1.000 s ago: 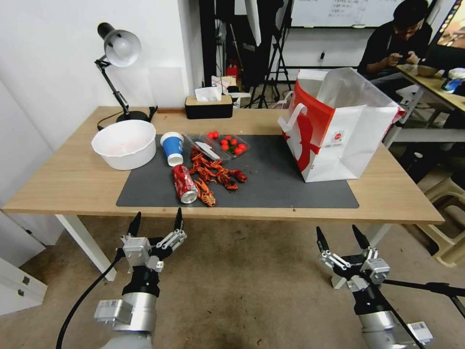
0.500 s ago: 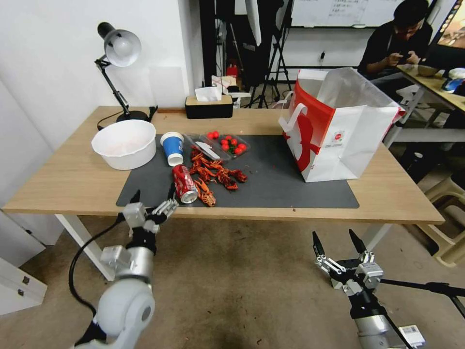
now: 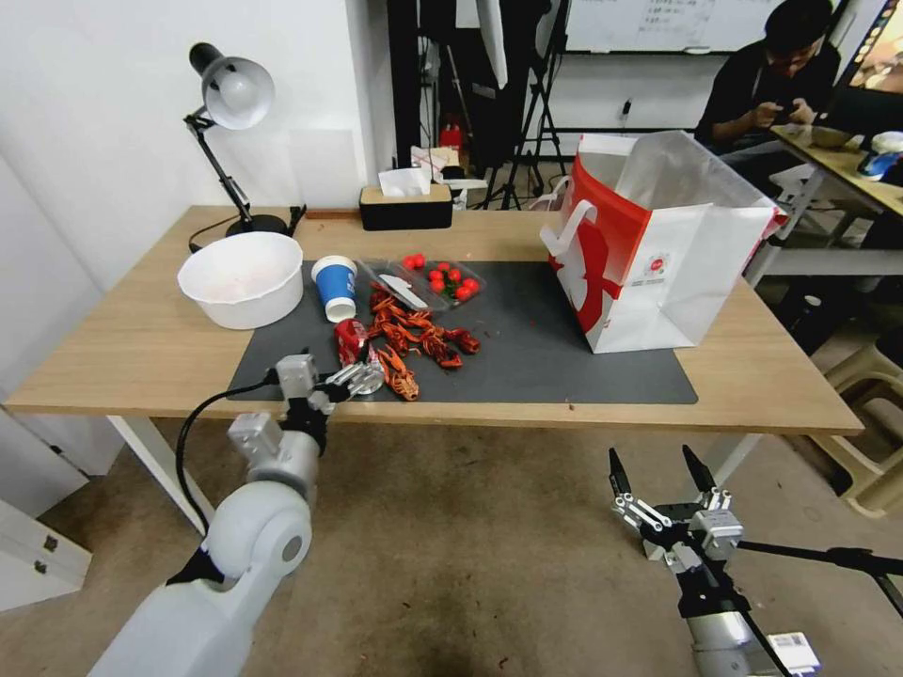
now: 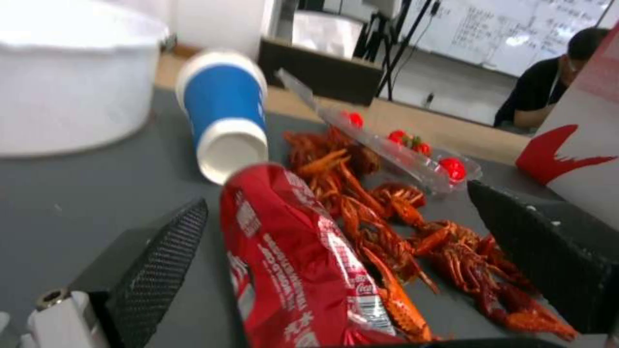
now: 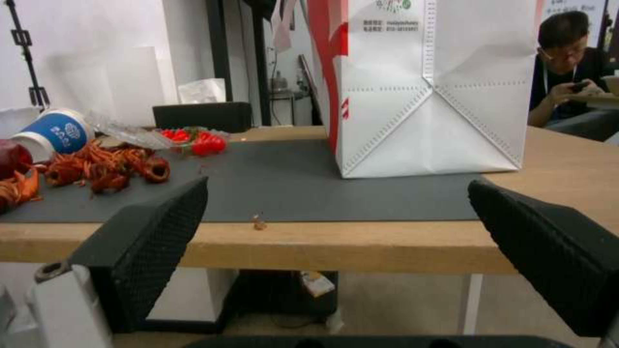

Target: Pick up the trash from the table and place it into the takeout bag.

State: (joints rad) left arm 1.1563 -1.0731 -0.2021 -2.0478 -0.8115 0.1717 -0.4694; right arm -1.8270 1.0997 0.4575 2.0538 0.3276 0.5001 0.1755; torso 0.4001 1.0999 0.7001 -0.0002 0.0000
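Red soda can (image 4: 290,270) lying between spread jaws of left gripper (image 3: 324,381), right gripper (image 3: 661,470) parked low, jaws apart.

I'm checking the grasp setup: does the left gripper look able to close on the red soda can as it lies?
Probably yes. The left gripper is open with the red soda can lying between its fingers; crayfish shells crowd one side.

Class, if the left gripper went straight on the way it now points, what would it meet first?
Most likely the red soda can, lying on the mat between the open fingers of the left gripper.
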